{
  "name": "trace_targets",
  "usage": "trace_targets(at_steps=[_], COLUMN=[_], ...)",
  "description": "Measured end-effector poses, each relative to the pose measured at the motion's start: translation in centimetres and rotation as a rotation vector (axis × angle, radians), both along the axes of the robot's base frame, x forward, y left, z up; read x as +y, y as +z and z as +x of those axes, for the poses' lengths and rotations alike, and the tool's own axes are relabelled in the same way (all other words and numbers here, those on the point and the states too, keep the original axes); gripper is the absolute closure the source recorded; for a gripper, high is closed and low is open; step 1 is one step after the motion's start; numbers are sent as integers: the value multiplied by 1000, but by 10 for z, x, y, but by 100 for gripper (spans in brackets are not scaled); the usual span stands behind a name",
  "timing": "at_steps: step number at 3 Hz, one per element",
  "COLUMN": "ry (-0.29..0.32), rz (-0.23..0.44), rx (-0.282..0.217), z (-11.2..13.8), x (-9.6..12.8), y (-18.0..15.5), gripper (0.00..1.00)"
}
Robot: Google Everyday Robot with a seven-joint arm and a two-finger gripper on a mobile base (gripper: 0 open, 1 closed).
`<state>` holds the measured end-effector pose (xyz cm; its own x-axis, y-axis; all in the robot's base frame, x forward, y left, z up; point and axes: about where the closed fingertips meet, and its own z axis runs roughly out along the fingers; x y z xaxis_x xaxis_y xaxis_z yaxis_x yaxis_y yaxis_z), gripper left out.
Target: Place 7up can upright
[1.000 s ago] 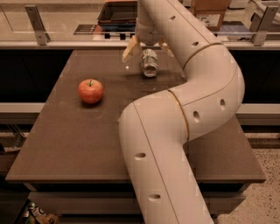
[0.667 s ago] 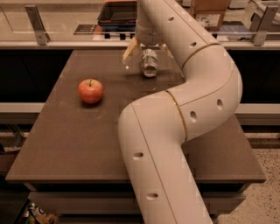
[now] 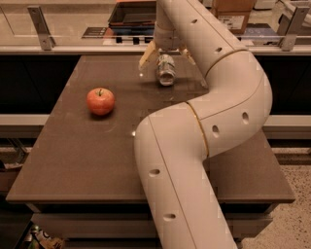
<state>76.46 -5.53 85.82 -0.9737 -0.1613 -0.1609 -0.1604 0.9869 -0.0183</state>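
Observation:
The 7up can (image 3: 166, 72) is silvery with green markings. It lies tilted on the far part of the brown table (image 3: 97, 151), with one shiny end facing the camera. My gripper (image 3: 167, 62) hangs right over it at the table's far side. One pale finger (image 3: 146, 55) is to the can's left and one is to its right. The fingers are spread wider than the can, and I see no contact with it.
A red apple (image 3: 100, 101) sits on the table's left half. My big white arm (image 3: 204, 126) curves over the right and middle of the table and hides part of it. A counter with a rail and a dark tray (image 3: 132, 14) runs behind the table.

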Motion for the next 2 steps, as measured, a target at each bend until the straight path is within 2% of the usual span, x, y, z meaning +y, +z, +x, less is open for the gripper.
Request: trace_targets(at_steps=[2], ry=[12], rz=[3], rx=[-6], z=[5], x=[3], y=[-4], gripper=[0])
